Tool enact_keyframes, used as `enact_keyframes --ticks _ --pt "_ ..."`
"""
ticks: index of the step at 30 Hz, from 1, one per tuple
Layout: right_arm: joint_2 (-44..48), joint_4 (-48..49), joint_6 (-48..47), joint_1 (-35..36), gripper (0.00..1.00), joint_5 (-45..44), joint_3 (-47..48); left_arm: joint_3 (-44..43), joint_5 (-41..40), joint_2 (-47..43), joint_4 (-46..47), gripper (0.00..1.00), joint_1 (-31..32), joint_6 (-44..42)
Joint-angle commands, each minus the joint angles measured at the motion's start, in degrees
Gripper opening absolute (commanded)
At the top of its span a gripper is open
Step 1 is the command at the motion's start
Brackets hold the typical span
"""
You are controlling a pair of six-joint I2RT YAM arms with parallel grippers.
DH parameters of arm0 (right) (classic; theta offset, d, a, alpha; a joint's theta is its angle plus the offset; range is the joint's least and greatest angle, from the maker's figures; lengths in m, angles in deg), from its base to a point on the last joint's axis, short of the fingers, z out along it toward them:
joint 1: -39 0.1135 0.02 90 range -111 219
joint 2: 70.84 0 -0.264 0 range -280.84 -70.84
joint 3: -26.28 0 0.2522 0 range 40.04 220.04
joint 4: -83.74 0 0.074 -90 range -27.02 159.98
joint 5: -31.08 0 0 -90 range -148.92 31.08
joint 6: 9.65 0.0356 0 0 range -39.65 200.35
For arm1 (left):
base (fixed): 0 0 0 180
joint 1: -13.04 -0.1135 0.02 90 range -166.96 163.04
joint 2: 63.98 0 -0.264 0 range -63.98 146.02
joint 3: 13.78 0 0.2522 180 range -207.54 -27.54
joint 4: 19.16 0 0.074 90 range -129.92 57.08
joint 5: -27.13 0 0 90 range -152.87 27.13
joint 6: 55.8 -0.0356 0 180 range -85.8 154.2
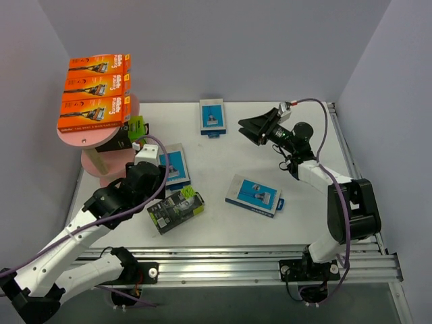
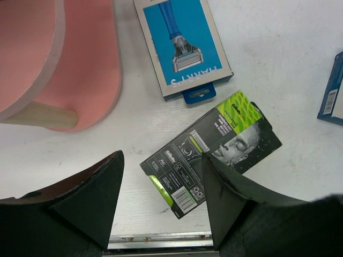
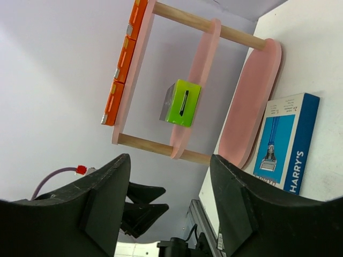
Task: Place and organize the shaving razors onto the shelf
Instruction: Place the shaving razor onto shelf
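Pink oval-boarded shelf (image 1: 108,138) carries three flat orange packs (image 1: 95,86); left end effector (image 2: 161,158) and right end effector (image 3: 170,158) are spread.

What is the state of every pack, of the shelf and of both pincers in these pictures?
pink shelf: upright.
orange razor packs: three, flat in a row on its top board.
shelved black-and-lime pack: standing on the middle board.
loose black-and-lime pack: lying flat on the table, ungripped.
blue Harry's packs: three, flat on the table, apart.
left pincer: open, empty.
right pincer: open, empty.
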Motion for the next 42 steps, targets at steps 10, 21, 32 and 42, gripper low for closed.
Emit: enact_keyframes --ticks 10,21,32,42 --pt "0.52 6.01 -0.59 -0.37 0.65 3.44 -4.25 -9.49 -0.42 14.17 -4.33 0.7 0.55 -12.14" --pt "-0.54 8.47 0.64 -2.65 0.67 6.17 -6.18 -16.0 -7.01 24.56 -7.06 0.67 0.55 -17.93" --pt "-1.5 8.83 0.55 -5.46 0.67 8.72 -6.97 -13.55 -11.67 22.63 1.46 0.67 -1.38 -36.22" --pt "-3.96 12.68 2.56 -6.17 0.67 9.25 -7.59 -8.98 -14.76 21.57 7.61 0.67 -7.97 -45.88"
